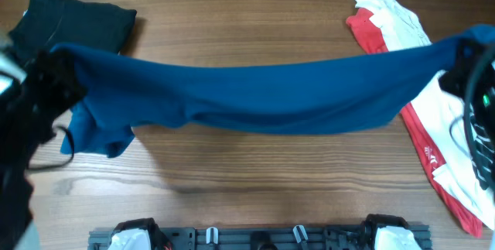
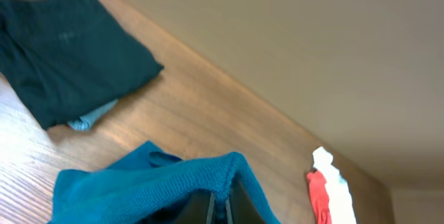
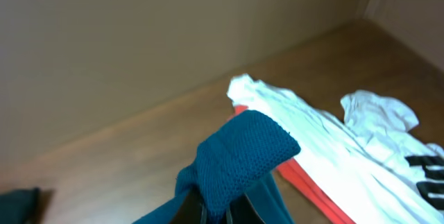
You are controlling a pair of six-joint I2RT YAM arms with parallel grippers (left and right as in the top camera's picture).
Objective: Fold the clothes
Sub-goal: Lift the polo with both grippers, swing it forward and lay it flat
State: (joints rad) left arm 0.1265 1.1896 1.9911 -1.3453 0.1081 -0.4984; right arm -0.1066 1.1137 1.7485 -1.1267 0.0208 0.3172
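The deep-blue polo shirt (image 1: 263,91) is stretched in the air across the table between my two grippers. My left gripper (image 1: 58,68) is shut on its left end, whose knit cloth shows pinched in the left wrist view (image 2: 208,182) between the fingers (image 2: 220,210). My right gripper (image 1: 464,53) is shut on its right end, and a fold of the cloth (image 3: 243,154) sticks up from the fingers (image 3: 222,213). A sleeve hangs down at the left (image 1: 97,130). The red T-shirt (image 1: 414,138) and the white T-shirt (image 1: 394,18) lie spread at the right, the white over the red.
A dark folded garment (image 1: 73,22) lies at the back left, also in the left wrist view (image 2: 69,50), with a light blue piece under it (image 2: 90,118). The arm base rail (image 1: 255,237) runs along the front edge. Bare wood (image 1: 255,172) lies beneath the shirt.
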